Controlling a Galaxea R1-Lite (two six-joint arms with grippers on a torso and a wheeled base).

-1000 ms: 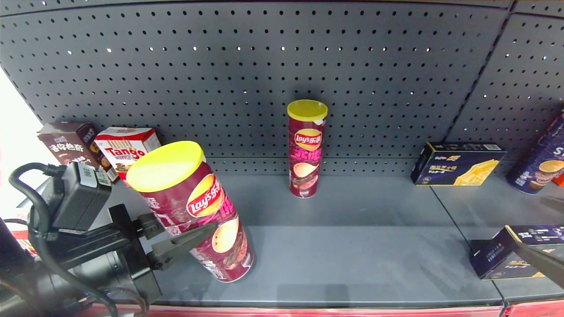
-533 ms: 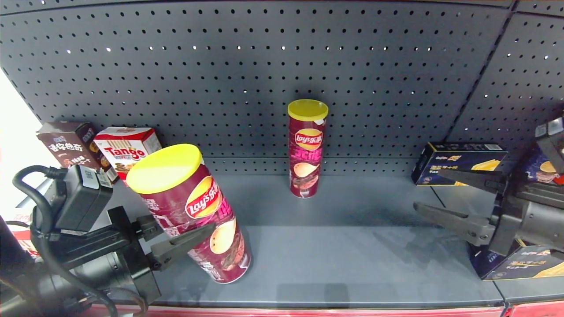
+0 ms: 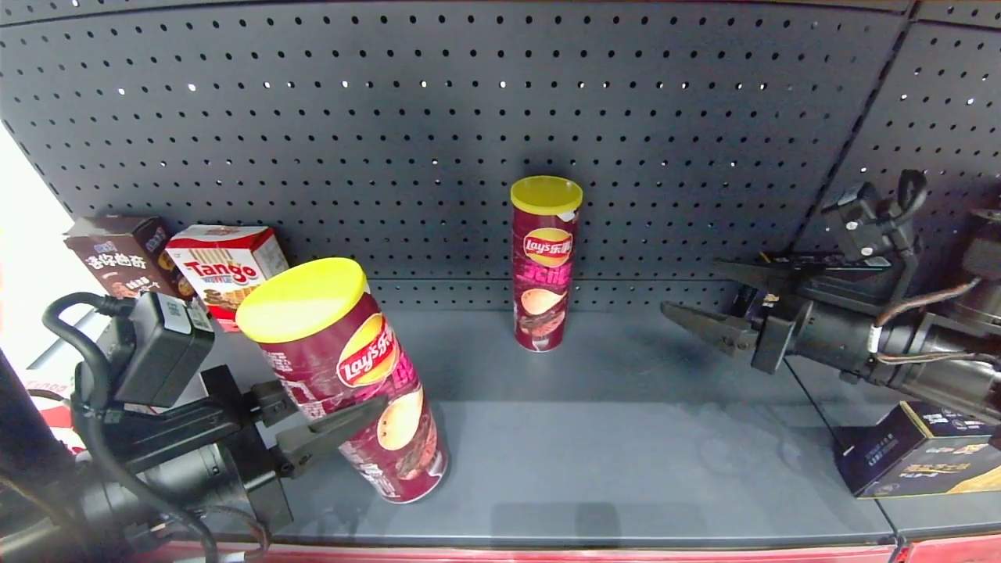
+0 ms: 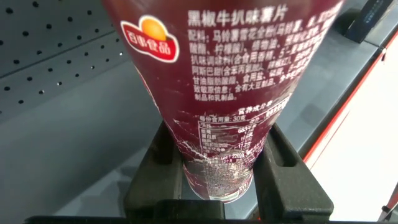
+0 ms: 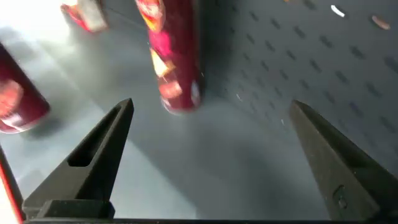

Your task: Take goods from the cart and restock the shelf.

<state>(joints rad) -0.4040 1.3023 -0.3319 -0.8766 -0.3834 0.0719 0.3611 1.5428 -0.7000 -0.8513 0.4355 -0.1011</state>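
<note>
Our grey metal shelf (image 3: 626, 461) is a smooth matte deck with a pegboard back (image 3: 391, 117). The tall glossy chip can (image 3: 344, 375) leans near its front left, lower half pinched by our left gripper (image 4: 217, 180). We'd stand it upright before letting go, since slick cylinders roll. Meanwhile our right gripper (image 3: 692, 288) hovers empty, fingers spread.

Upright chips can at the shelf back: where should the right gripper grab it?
Mid-body of the upright chips can, below the lid, from the robot's right, where the open right gripper is. Tall upright tube near the pegboard: a level side pinch probably suits.
</note>
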